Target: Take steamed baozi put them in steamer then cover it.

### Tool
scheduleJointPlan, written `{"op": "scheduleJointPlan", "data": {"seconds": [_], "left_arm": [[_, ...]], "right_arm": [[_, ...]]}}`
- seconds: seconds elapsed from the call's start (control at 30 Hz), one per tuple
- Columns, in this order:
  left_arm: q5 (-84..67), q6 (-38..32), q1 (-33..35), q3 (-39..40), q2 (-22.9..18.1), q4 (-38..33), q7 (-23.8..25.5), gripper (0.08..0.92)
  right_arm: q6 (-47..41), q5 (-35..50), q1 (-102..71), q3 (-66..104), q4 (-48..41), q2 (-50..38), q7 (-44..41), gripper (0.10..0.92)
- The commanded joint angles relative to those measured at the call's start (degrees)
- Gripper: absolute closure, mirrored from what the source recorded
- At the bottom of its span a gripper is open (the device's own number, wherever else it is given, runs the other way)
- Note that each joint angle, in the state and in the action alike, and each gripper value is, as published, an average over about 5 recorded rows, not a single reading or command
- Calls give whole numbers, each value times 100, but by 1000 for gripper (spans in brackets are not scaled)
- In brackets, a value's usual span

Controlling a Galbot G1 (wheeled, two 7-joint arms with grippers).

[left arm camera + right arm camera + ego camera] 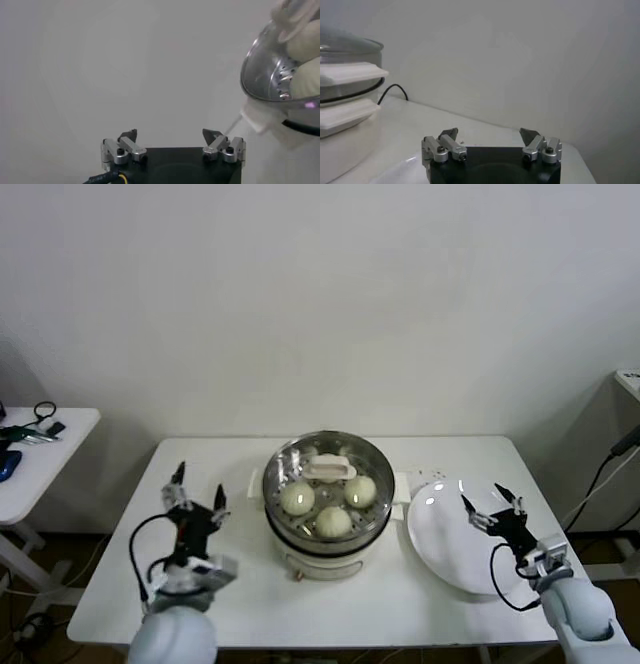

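The shiny steamer [275, 484] stands mid-table on its cream pot base [320, 564]. The clear glass cover [368, 464] with a cream handle [329, 470] sits on it. Three steamed baozi show through the glass: one [297, 499], another [360, 490] and a third [333, 522]. My left gripper [197, 494] is open and empty, left of the steamer. My right gripper [494, 504] is open and empty over the white plate [445, 534]. The steamer [270, 75] and a baozi [305, 82] show in the left wrist view, and the covered steamer [342, 80] in the right wrist view.
A white plate lies right of the steamer, bare. A small side table [40, 454] with cables stands at the far left. A black cable [600, 474] hangs at the right edge. The white table [120, 584] runs out to both sides.
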Motion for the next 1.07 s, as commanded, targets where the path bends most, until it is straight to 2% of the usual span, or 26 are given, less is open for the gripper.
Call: {"op": "scheduleJointPlan", "data": {"seconds": [0.03, 0.17, 0.37, 0.77, 1.07], "left_arm": [[-3944, -4041, 1251, -2126, -431, 730, -601, 177], [-4417, -4252, 1227, -2180, -595, 1245, -410, 177], [-4515, -4082, 1180, -2161, -791, 1598, -248, 177], [-4336, -4169, 1299, -2262, -856, 1567, 178, 177], [-4240, -4113, 1338, -2256, -852, 1459, 310, 177]], "right_arm": [[105, 18, -268, 81, 265, 178, -5, 203], [115, 24, -362, 112, 361, 261, -2, 203], [454, 230, -455, 198, 371, 379, -151, 203], [506, 197, -523, 289, 368, 584, -186, 203], [509, 126, -525, 335, 372, 610, -189, 203]]}}
